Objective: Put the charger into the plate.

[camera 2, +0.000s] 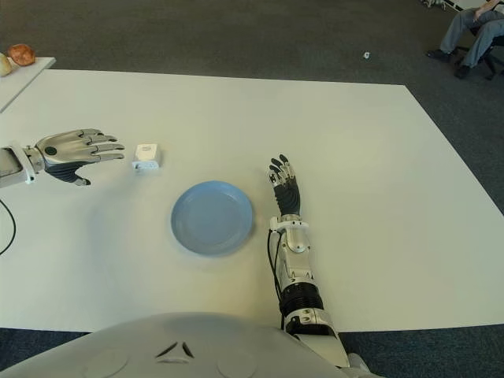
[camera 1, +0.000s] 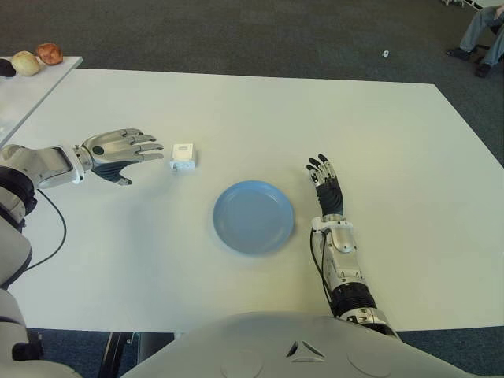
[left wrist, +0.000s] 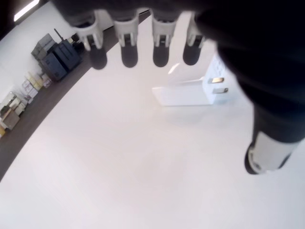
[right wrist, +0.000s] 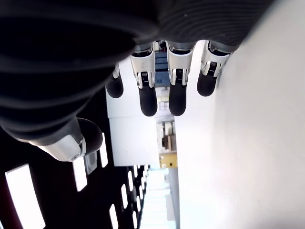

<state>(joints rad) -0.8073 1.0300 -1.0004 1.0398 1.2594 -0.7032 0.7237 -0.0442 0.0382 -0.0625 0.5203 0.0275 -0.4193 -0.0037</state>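
A small white charger (camera 1: pixel 183 157) with metal prongs lies on the white table (camera 1: pixel 394 142), up and left of the blue plate (camera 1: pixel 253 216). My left hand (camera 1: pixel 126 151) hovers just left of the charger, fingers stretched toward it and open, a short gap between fingertips and charger. In the left wrist view the charger (left wrist: pixel 193 90) shows just beyond the fingertips (left wrist: pixel 128 55), untouched. My right hand (camera 1: pixel 324 183) shows right of the plate with its fingers straight, holding nothing. The plate is empty.
A second table (camera 1: pixel 31 90) at the far left carries several round food items (camera 1: pixel 38 57). A seated person's legs (camera 1: pixel 482 35) show at the far right beyond the table. Dark carpet surrounds the table.
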